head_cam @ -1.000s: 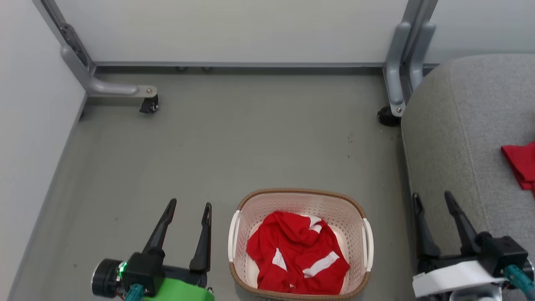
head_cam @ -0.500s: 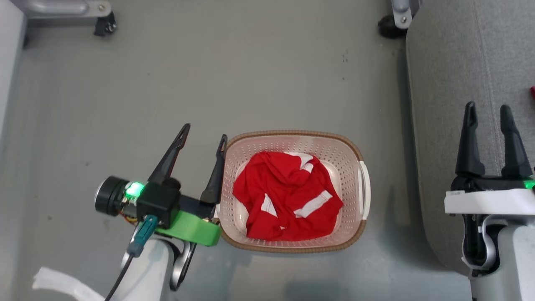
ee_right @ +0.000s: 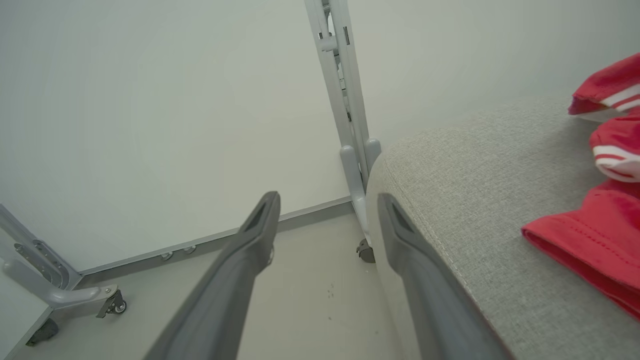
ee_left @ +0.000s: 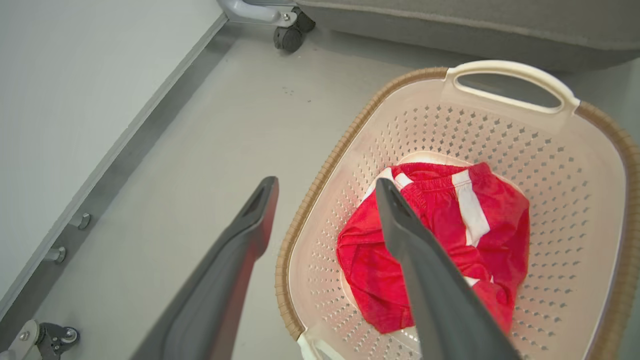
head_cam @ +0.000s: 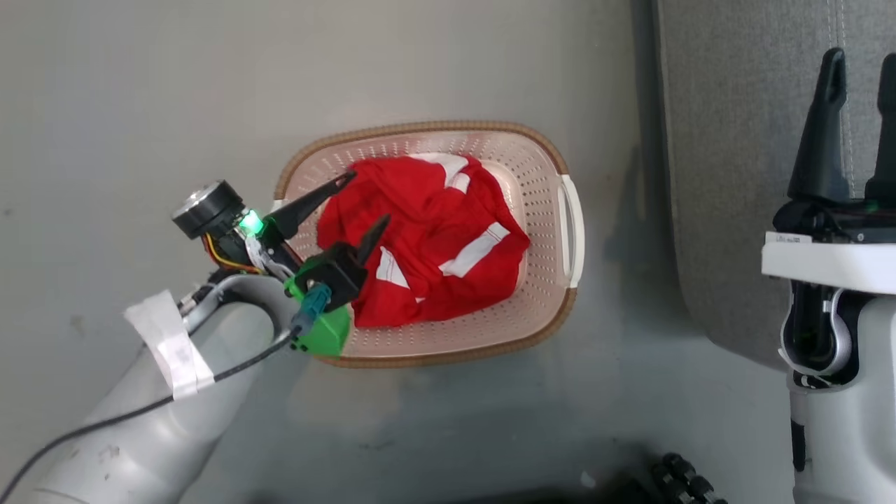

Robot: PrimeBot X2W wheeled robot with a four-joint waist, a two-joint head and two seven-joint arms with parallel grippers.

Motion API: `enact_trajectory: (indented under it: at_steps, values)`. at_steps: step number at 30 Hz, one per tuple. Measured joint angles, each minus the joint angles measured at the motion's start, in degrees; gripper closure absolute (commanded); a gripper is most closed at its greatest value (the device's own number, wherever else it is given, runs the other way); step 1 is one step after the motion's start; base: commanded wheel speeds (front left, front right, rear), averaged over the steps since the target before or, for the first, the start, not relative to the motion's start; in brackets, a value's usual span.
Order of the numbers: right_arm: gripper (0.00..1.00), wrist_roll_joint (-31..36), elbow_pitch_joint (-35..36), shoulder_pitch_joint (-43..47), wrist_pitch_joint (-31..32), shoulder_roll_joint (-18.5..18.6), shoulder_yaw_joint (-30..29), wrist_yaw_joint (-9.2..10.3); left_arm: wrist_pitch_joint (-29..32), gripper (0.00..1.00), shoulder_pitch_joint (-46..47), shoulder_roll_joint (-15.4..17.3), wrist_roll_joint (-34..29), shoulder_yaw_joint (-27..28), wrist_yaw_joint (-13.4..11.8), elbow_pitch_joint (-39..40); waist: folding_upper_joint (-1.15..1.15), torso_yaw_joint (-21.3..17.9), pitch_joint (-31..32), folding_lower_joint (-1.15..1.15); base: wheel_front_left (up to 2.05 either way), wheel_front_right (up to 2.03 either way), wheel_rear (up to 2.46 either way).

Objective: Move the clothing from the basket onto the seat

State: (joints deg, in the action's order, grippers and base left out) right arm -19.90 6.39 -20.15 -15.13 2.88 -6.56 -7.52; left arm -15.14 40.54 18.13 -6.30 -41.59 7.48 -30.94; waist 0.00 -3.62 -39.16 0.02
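Your left gripper (head_cam: 367, 199) hangs over the left end of the basket (head_cam: 539, 210), fingers spread wide with nothing between them. The red garment (head_cam: 434, 238) lies straight ahead of the tips and below them, bunched on the basket floor. It's a crumpled heap with no clear long axis, white stripes slanting across it.

From the left wrist view, the left gripper (ee_left: 326, 184) straddles the brown rim (ee_left: 320, 195): one finger lines up over the floor outside, the other over the cloth (ee_left: 450, 235). I'd judge that's the thing to fix, so push further in before you drop.

The forearm comes in from the lower left, wrist pitched down toward the heap.

Your right gripper (head_cam: 862, 59) is well away, fingers apart and empty, above the grey seat (head_cam: 735, 140), where a second red garment (ee_right: 590, 235) already lies. Left arm is clearly nearer.
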Motion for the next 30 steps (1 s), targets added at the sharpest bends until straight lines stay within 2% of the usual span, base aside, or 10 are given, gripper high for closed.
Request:
enact_trajectory:
  at_steps: [5,12,20,27,30]
  values:
    - [0.00,-2.1,2.8,-2.8,0.0,0.0,0.4,0.01,0.0,0.00,9.1,1.0,-4.2,-4.8,0.0,-9.6,0.00,-3.1,-5.7,0.00,0.00,0.00,0.00]
    - [0.00,-2.7,5.1,-4.6,0.0,0.0,1.7,0.02,0.0,0.00,18.9,-0.4,-13.2,-14.1,-0.1,-21.5,0.00,-7.1,-12.8,0.00,0.00,0.00,0.00]
    - [0.00,-3.9,6.1,-5.5,0.0,0.0,4.0,0.02,2.1,0.00,25.0,-3.9,-20.0,-20.3,-2.9,-32.1,0.00,-11.1,-18.3,-0.01,0.00,0.00,0.00]
    - [0.00,-4.7,6.2,-5.9,0.0,0.0,5.1,0.02,3.6,0.00,27.8,-4.9,-21.4,-21.8,-6.1,-37.0,0.00,-13.8,-20.7,-0.01,0.00,0.00,0.00]
    - [0.00,-4.7,6.1,-5.9,0.0,0.0,5.3,0.02,3.5,0.00,28.4,-5.0,-21.2,-22.1,-6.7,-38.5,0.00,-14.4,-21.3,-0.01,0.00,0.00,0.00]
